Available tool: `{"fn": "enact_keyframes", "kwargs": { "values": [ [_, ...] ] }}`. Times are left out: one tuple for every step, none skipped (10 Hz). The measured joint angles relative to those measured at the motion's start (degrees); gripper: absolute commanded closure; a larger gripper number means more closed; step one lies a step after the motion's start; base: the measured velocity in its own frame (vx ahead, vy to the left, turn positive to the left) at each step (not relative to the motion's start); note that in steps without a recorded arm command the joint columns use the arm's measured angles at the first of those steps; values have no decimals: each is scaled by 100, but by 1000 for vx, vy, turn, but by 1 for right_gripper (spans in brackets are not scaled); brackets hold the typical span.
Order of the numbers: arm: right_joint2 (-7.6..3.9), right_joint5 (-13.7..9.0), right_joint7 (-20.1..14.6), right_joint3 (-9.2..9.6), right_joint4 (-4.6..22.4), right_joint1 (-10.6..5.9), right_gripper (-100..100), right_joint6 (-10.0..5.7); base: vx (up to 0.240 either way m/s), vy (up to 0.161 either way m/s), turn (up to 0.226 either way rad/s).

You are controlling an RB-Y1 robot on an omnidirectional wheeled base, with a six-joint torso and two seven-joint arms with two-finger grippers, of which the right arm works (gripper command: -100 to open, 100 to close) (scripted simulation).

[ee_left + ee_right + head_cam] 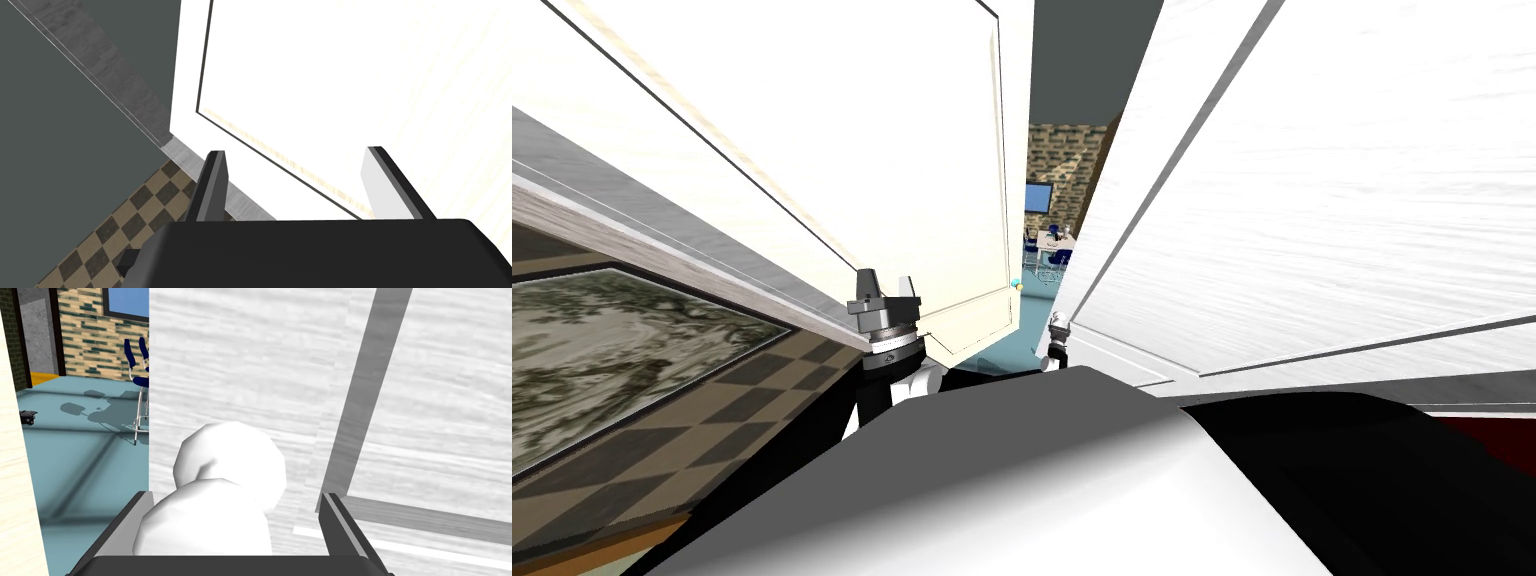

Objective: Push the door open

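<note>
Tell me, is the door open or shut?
Partly open: between the cream door and the white panel a gap shows a teal floor beyond.

This looks like a lived-in house, seen at a doorway between two rooms. On the near side are a brown checkered wall [115,235], a grey ceiling [75,125] with a grey door frame below it, and a marbled picture panel to the left. A cream panelled door [912,150] and a white wood-grain door [1312,200] frame a gap. Beyond it, the far room has a teal floor [85,458], a brick wall [85,338] and blue chairs [129,355].
</note>
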Motion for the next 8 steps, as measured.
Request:
{"fn": "enact_keyframes", "kwargs": {
  "values": [
    [31,-11,-48,-125,225,-152,100,-96,50,-7,26],
    [45,-17,-54,-197,274,-195,100,-138,24,-6,19],
    [36,-18,-79,-223,338,-240,100,-173,7,1,5],
    [25,-15,-62,-219,195,-151,100,-129,29,12,63],
    [17,-24,-93,-311,302,-215,100,-141,35,1,12],
    [57,-29,-93,-376,402,-272,100,-197,14,0,20],
    [46,-41,-48,-396,245,-193,100,-125,28,0,64],
    [70,-66,37,-506,106,-153,100,-25,40,-5,28]
  ]
}}
